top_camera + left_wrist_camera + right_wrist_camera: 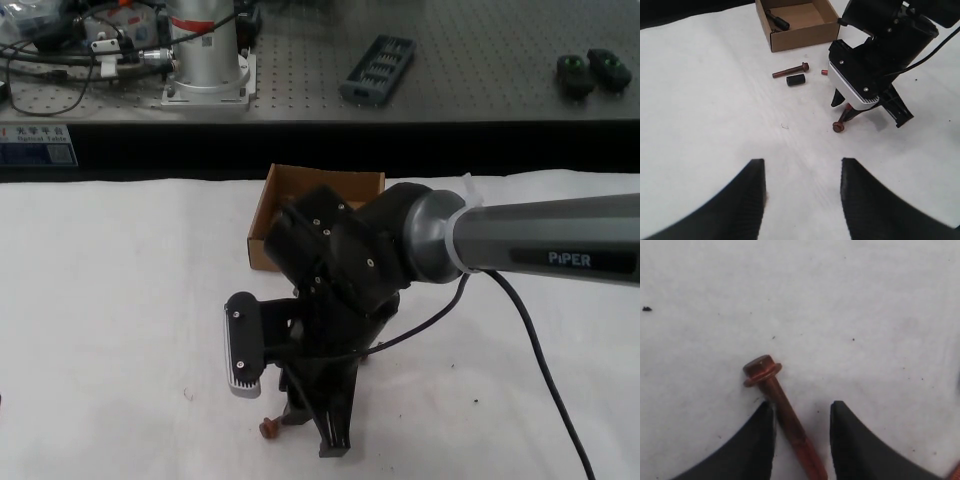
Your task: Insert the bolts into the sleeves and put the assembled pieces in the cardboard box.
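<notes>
Presently found right gripper [802,407] poised astride a bolt [787,421] on the cloth [865,315], jaws narrowly parted, presumably to pinch its shank, with left gripper [802,190] hanging wide and cardboard box [805,36] at its twelve o'clock, ready for assemblies.

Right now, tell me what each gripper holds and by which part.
Nothing is held. Right gripper is open astride one bolt, at its shank; left gripper open, empty.

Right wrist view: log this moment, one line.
right hand open, astride bolt on cloth | left hand open, empty | cardboard box: one piece inside | spare bolt, sleeve on cloth
</notes>
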Tool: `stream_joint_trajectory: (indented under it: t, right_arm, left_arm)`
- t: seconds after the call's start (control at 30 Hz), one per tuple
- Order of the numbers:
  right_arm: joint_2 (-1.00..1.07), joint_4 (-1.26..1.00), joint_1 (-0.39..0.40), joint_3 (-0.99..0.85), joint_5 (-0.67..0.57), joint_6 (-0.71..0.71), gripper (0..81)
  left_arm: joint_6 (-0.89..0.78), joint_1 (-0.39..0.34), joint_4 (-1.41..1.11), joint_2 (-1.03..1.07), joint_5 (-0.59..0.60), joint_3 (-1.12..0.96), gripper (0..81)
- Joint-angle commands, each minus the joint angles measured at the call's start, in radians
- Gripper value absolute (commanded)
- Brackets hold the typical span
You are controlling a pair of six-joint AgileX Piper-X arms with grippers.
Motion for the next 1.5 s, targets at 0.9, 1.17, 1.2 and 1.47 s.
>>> stream_joint_trajectory:
  t: [0.9, 1.17, 1.2, 1.47]
  right_arm:
    - [-0.041, -0.029, 0.002, 0.013, -0.039, 0.779, 4.9]
    - [-0.093, -0.141, 0.025, 0.015, -0.029, 1.642, 4.9]
    - [-0.091, -0.137, 0.036, 0.015, -0.024, 1.707, 4.9]
    - [-0.067, -0.091, 0.148, 0.017, 0.078, 1.883, 4.8]
  left_arm:
    - [-0.061, 0.002, -0.007, -0.009, -0.029, -0.106, 34.7]
    - [-0.089, 0.002, -0.007, -0.009, -0.029, -0.106, 34.7]
    - [-0.098, 0.002, -0.007, -0.009, -0.029, -0.106, 34.7]
    - [-0.155, 0.002, -0.014, -0.009, -0.029, -0.108, 34.7]
